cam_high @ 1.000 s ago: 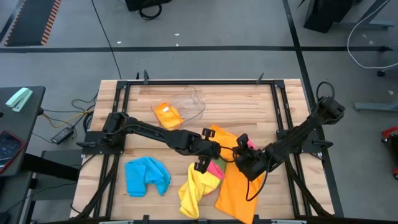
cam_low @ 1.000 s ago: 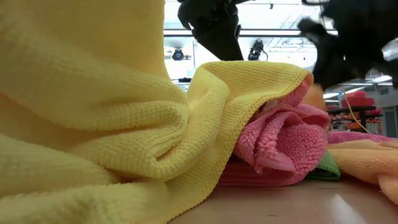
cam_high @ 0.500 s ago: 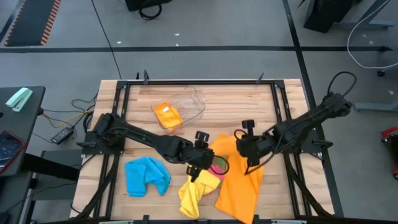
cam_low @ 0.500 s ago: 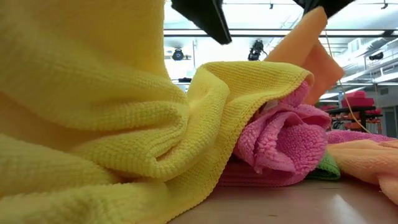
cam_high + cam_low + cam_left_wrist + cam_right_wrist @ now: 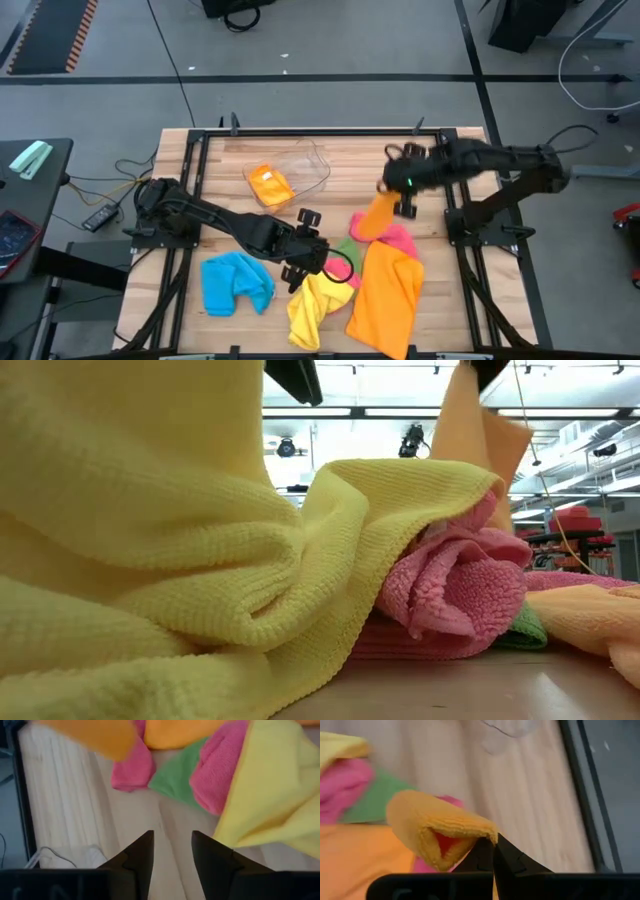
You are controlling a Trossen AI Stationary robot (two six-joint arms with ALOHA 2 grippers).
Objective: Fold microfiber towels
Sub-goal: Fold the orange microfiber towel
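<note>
A large orange towel (image 5: 385,290) lies at the table's front right. A smaller orange cloth is raised under my right gripper (image 5: 403,190), which is shut on it. In the low view that cloth (image 5: 465,420) hangs behind the pile. Beside the large towel lie a pink towel (image 5: 398,238), a green towel (image 5: 345,250) and a crumpled yellow towel (image 5: 312,308). A blue towel (image 5: 235,283) is bunched at the front left. My left gripper (image 5: 172,850) hovers open over bare wood just left of the pile, holding nothing. My right gripper pinches the smaller orange cloth at a folded-over corner (image 5: 487,834) between its two fingertips, with at least two layers showing there. The fingers come from above, slanting down. The held cloth is lifted clear and hangs slack below the fingers, while the large orange towel lies on the table.
A clear plastic tub (image 5: 300,165) stands at the back centre with another orange cloth (image 5: 270,185) in it. Black frame rails (image 5: 450,170) run along the table's sides. Bare wood shows between the tub and the pile.
My right gripper has risen and swung toward the table's far right, rolling as it went. It has drawn the smaller orange cloth up off the pile, while the large orange towel stays flat. My left gripper has lifted and pulled back toward the table's left, away from the pile.
</note>
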